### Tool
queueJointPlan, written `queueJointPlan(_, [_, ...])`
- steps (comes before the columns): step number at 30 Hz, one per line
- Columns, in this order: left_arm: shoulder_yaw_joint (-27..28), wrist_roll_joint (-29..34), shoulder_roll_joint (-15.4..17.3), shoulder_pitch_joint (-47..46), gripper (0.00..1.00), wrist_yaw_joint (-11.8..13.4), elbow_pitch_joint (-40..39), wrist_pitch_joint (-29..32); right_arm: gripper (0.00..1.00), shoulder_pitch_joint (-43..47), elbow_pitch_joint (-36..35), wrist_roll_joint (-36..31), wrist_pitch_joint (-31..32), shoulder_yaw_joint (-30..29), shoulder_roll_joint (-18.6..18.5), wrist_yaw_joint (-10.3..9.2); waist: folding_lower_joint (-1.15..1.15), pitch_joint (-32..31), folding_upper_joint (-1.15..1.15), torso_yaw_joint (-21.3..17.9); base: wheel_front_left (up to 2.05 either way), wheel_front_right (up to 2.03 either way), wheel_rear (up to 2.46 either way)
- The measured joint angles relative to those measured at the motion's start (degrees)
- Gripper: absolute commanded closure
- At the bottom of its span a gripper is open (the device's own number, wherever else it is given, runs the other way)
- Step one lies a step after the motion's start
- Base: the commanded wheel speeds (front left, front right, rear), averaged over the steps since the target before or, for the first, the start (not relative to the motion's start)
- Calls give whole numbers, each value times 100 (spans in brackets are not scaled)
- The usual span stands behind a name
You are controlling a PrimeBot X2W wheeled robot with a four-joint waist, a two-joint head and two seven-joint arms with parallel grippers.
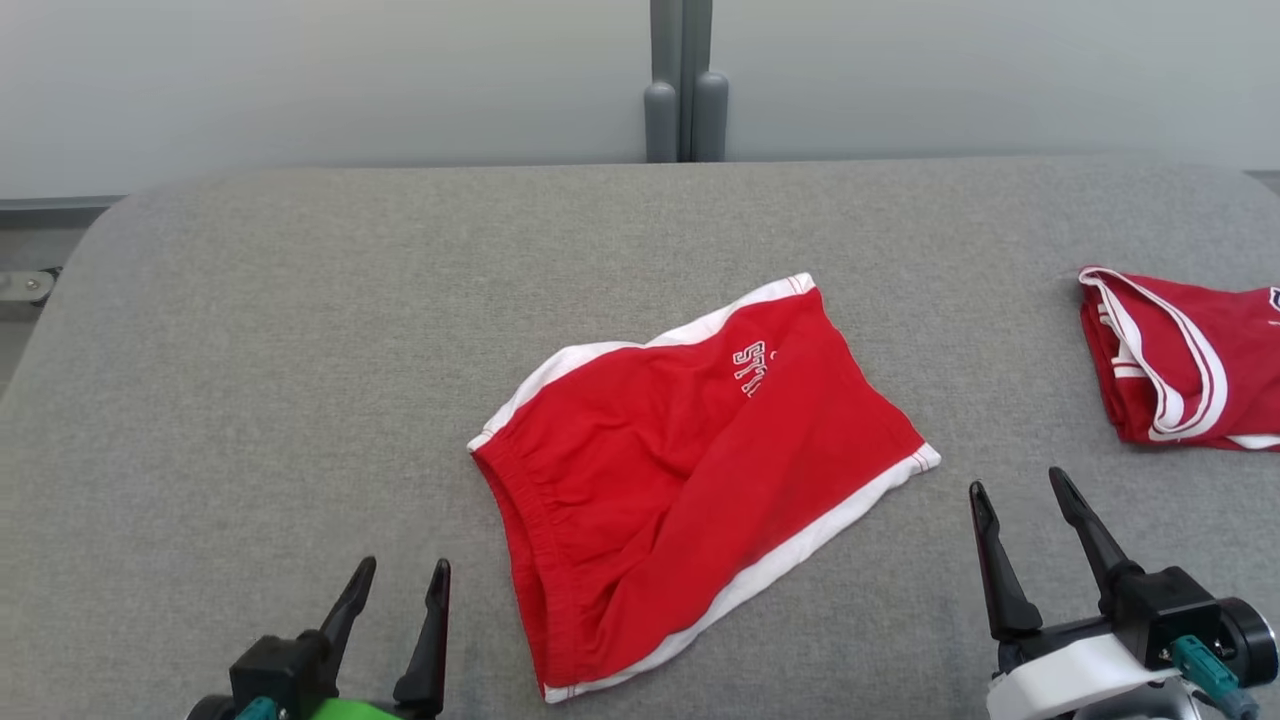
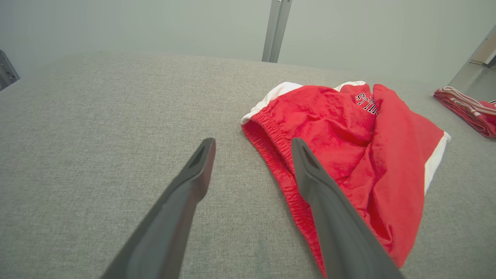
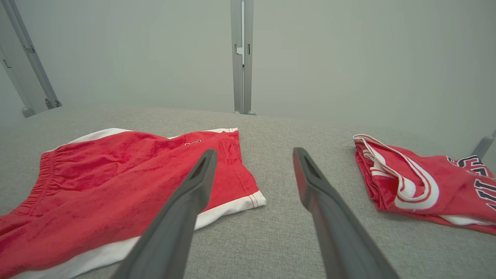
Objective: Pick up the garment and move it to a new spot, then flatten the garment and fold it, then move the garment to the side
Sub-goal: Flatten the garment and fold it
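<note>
At the lower left of the head view the left gripper (image 1: 404,570) hovers over the grey padded table (image 1: 250,350), its two dark fingers spread apart and holding nothing. In the left wrist view the right-hand finger overlaps the gathered waistband (image 2: 271,131), but whether it touches the cloth cannot be told.

The red shorts (image 1: 690,450) lie at the centre of the frame, set on a slant: waistband toward the lower left, white-trimmed leg hems toward the upper right and right. They look doubled over lengthwise, with a soft ridge running along the middle and white lettering near the upper hem.

The cloth appears thin, light and limp. It should sag and slide out of shape once lifted, so one pinch point would likely let it bunch. The elastic waistband is the thickest edge and probably the surest hold. The stitched white hem corner (image 1: 925,458) near the right gripper would serve for the opposite end.

At the lower right the right gripper (image 1: 1018,485) is also spread wide and empty, just beside that hem corner but apart from it.

At the far right edge lies a second red garment (image 1: 1180,360) with white stripes, well apart from the shorts.
</note>
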Motion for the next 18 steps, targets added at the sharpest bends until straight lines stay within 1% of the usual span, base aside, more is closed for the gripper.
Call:
queueJointPlan(4, [263,301,-82,451,0,-230,-190,0,0,126,89,41,0,-56,20,0,0,-174,0,130,0,0,0])
queueJointPlan(8, [577,435,-146,804,0,-447,-207,0,0,217,269,42,0,-160,12,0,0,-294,0,201,0,0,0])
queueJointPlan(13, [1063,649,-339,951,0,-645,-267,0,0,292,442,56,-1,-202,-2,0,0,-369,0,229,0,0,0])
queueJointPlan(18, [1339,845,-554,1038,0,-808,-286,0,0,308,534,58,-1,-186,-5,0,0,-381,0,197,0,0,0])
